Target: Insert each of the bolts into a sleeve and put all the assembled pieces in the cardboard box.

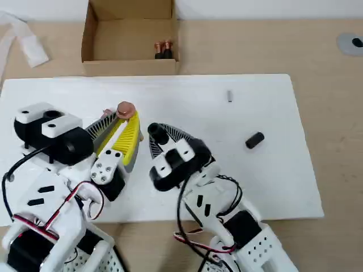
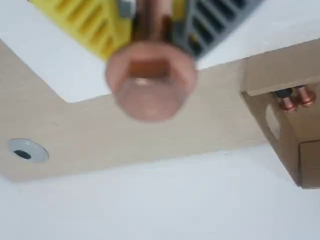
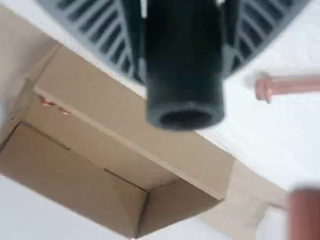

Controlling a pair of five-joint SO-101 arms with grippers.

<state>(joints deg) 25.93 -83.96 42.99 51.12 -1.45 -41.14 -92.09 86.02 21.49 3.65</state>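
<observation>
Left hand (image 1: 121,114) clamps a copper bolt (image 2: 150,82), right hand (image 1: 160,134) clamps a black sleeve (image 3: 184,75).

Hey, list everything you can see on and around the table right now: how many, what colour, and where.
cardboard box: one, brown, open, beyond the mat's far edge
assembled pieces: two, copper bolts in black sleeves, inside the box
bolts: two, copper, one in the left pincer, one lying on the mat
held sleeve: one, black, in the right pincer
loose sleeve: one, black, lying on the mat
pin: one, grey, small, on the mat
mat: one, white, on the table
paper scrap: one, white, beside the box
disc: one, grey, on the tabletop
table: one, light wood
left pincer: yellow and grey, above the mat
right pincer: dark grey, beside it
</observation>
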